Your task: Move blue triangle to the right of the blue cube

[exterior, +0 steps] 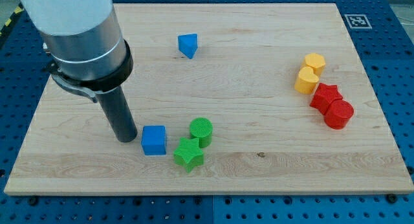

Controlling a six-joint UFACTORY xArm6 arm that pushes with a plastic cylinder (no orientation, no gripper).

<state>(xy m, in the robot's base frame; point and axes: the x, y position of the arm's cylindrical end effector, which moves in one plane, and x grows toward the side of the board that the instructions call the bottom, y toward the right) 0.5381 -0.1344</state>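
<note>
The blue triangle lies near the view's top, left of centre. The blue cube sits lower, towards the view's bottom left of centre. My tip rests on the board just left of the blue cube, close to it or touching its left side. The triangle is well above and slightly right of the cube and of my tip.
A green cylinder and a green star sit right next to the blue cube on its right. At the view's right are a yellow hexagon, a yellow heart-like block, a red star and a red cylinder.
</note>
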